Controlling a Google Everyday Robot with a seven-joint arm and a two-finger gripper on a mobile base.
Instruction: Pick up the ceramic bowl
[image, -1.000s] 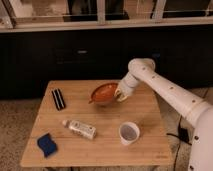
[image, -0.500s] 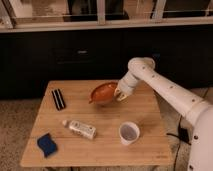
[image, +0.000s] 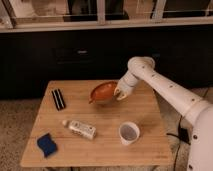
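The ceramic bowl (image: 102, 91) is glossy orange-brown and sits tilted, its inside facing the camera, held a little above the back middle of the wooden table (image: 150, 150). My gripper (image: 119, 93) is at the bowl's right rim and is shut on it. The white arm reaches in from the right. The fingertips partly hide the bowl's rim.
A white cup with a dark inside (image: 129, 133) stands at the front right. A white bottle (image: 80, 128) lies on its side in front of the bowl. A black flat object (image: 58, 99) lies at the back left, a blue sponge (image: 46, 144) at the front left. Dark cabinets stand behind the table.
The bowl has risen slightly with the gripper and tilted a little more. The other objects have not moved.
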